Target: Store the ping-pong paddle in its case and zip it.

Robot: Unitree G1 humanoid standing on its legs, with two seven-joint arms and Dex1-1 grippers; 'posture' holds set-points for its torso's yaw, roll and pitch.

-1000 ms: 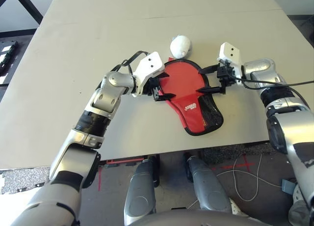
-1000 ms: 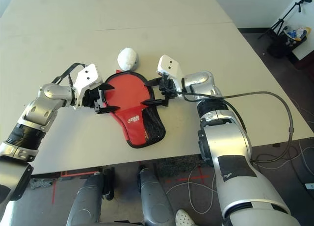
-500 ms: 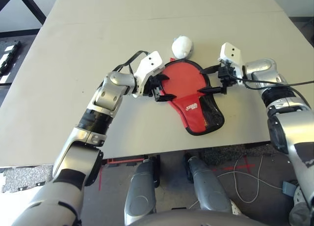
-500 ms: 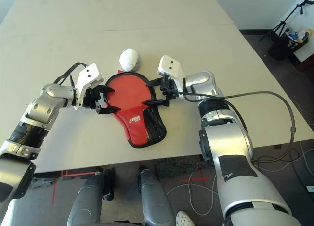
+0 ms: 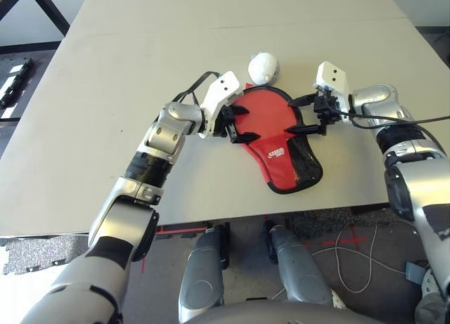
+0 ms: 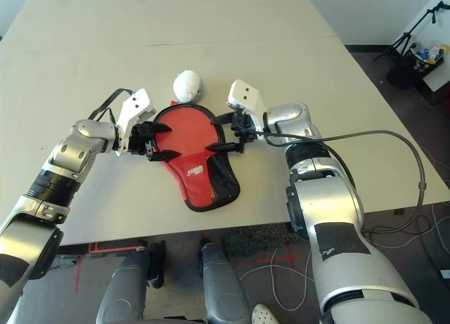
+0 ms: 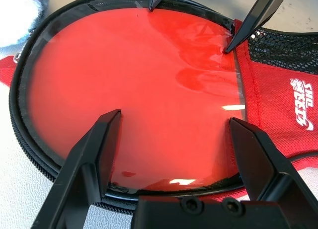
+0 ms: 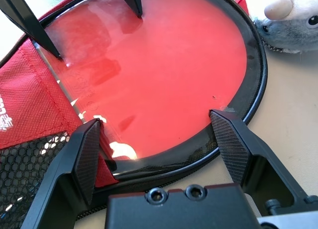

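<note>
Left end effector (image 5: 241,124): reaching in low from the worktop's left side, fingers spread wide, tips resting at the case's left rim, gripping nothing.
Case (image 5: 281,145): lying flat near the worktop's (image 5: 105,92) near edge, long axis running from far edge to near edge, narrow mesh end pointing at the near edge.
Ping-pong paddle (image 7: 139,85): sitting inside the case, red face up.
Right end effector (image 5: 299,115): reaching in from the right, fingers released, straddling the case's right rim.
</note>
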